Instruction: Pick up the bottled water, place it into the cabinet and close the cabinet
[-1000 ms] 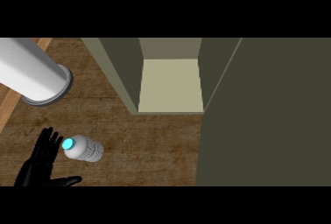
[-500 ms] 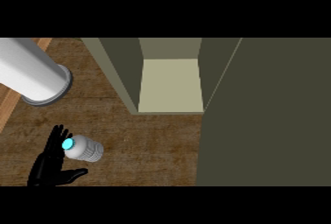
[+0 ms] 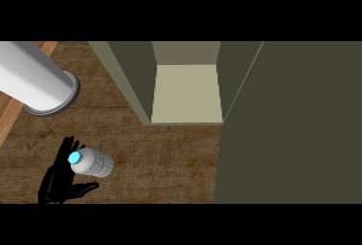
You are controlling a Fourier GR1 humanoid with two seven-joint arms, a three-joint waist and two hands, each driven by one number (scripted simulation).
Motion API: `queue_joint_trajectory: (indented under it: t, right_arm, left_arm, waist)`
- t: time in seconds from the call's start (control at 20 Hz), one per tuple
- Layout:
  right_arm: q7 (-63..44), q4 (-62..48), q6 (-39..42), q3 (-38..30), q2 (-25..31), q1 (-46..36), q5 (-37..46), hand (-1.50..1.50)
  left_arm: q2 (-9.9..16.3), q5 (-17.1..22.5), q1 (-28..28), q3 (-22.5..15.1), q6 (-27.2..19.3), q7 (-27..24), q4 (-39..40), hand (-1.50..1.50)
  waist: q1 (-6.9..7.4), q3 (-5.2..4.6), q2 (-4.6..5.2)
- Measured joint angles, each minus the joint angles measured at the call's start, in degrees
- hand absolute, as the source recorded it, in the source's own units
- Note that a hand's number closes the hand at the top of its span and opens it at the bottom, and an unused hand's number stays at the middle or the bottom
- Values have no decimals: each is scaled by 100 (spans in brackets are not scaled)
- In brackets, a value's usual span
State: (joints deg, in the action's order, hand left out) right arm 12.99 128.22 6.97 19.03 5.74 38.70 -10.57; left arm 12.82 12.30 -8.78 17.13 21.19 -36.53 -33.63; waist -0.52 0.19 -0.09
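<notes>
Your left hand point(image 3: 60, 184) was open, fingers straight, touching bottled water point(image 3: 90, 162); cabinet point(image 3: 185, 93) stood open.

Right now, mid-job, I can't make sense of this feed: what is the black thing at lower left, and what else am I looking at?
This is the head view, looking steeply down at a wooden counter. The black shape is the robot's left hand, fingers straight, right beside the bottled water but not curled round it. The bottle, with its blue cap, stands on the counter. Above it is the open cabinet, with its door swung out at right. The grey cylinder at upper left is something I can't identify. The right hand isn't visible.
</notes>
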Motion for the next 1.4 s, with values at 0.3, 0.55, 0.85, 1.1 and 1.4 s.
queue_joint_trajectory:
  t: [0.3, 0.55, 0.85, 1.1, 1.4]
  right_arm:
    - [59, -295, 15, -86, -2, -224, -92, -150]
    - [108, -251, 2, -25, 11, -142, -69, -150]
    - [-51, -167, -33, 9, 35, -203, -113, -150]
    - [-79, -166, -50, 54, 47, -184, -103, -150]
    - [184, -445, 38, -18, 67, -169, -126, -150]
  left_arm:
    - [66, 18, -358, 75, 258, -321, 677, -150]
    - [116, 84, -495, 108, 509, -339, 968, -150]
    - [45, 169, -673, 124, 627, -258, 1103, -150]
    - [-72, 115, -783, 8, 686, -301, 1074, 150]
    - [-151, -35, -866, -159, 646, -325, 1143, 150]
  waist:
    - [5, 35, -8]
    - [-9, 62, -19]
    - [2, 77, -22]
    - [-8, 60, -21]
    - [-16, 61, -15]
